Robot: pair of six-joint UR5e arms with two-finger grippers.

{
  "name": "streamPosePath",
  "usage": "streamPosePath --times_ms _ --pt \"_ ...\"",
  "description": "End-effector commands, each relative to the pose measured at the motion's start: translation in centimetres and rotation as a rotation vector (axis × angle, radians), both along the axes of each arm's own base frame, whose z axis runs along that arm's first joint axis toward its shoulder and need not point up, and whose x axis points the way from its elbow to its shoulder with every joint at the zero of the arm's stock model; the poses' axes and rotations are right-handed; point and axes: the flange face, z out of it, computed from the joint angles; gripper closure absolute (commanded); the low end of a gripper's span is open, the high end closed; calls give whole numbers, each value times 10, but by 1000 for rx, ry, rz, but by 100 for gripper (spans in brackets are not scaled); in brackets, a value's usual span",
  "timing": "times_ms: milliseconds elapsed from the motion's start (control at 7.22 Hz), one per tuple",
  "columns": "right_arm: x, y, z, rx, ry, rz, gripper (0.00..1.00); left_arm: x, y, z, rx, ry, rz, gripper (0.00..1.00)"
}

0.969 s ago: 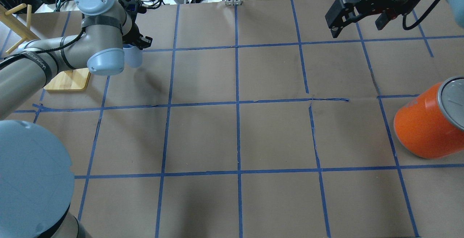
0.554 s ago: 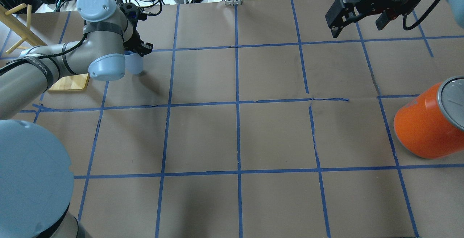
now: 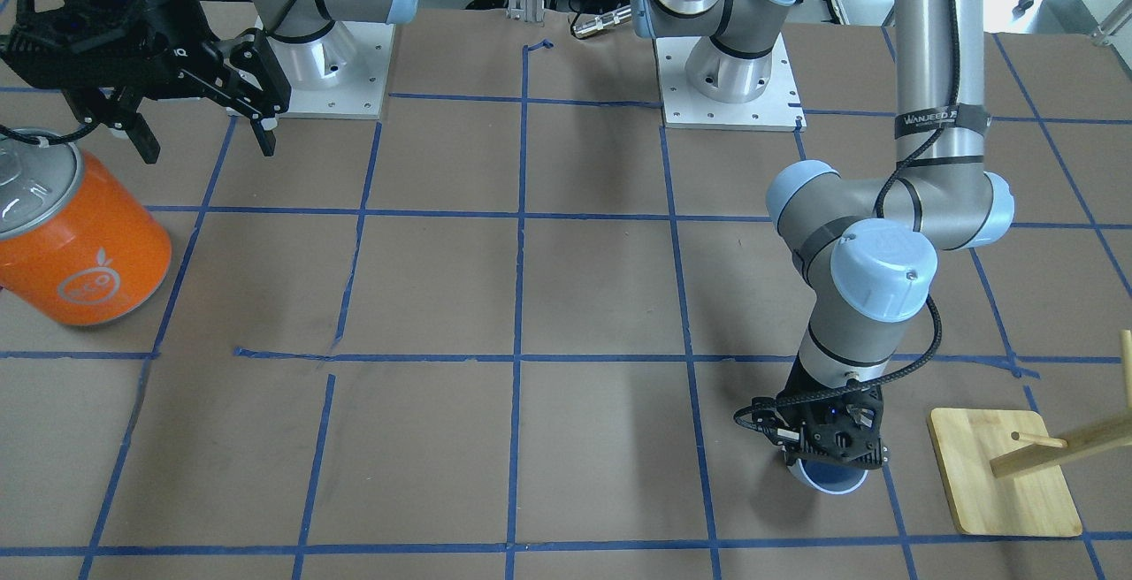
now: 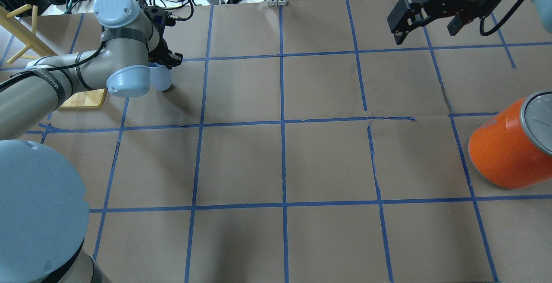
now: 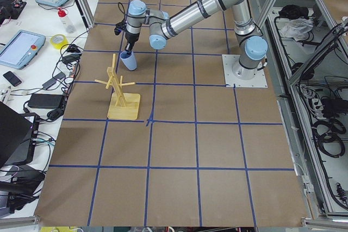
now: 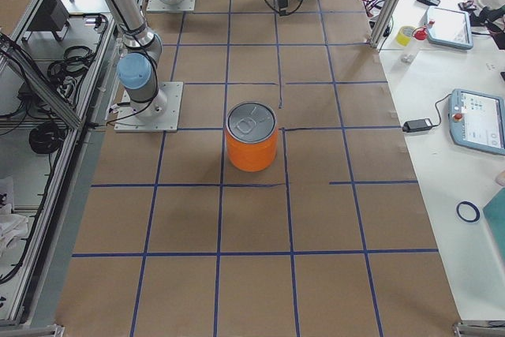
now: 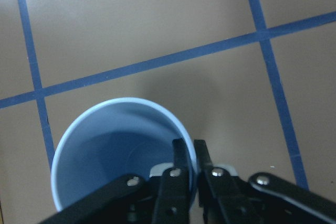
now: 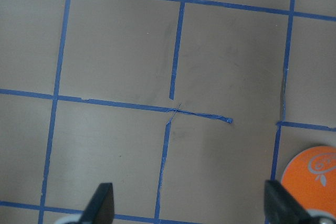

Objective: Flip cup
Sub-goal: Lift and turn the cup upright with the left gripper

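1. One cup (image 7: 113, 145) sits mouth-up just beside the stand (image 4: 84, 99), at or barely above the desk (image 4: 327, 162).
2. Left end effector (image 7: 189, 156) pinches its wall, one finger inside.
3. Best to seat the base flat before letting go.
4. Right end effector (image 8: 188, 195) hangs spread and empty, well apart from the stand.
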Motion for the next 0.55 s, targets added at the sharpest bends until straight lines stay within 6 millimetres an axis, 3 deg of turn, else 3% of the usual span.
streamPosePath --times_ms 0,138,277,415 --pt "0 0 1 -3 -1 0 0 -1 0 1 -1 4 7 59" --pt "0 0 1 -3 -1 0 0 -1 0 2 -2 3 9 20" --pt "0 0 -1 6 -3 0 0 -1 3 15 -8 -1 14 0" --pt "0 2 -1 16 -3 0 0 -6 9 30 32 -8 9 0"
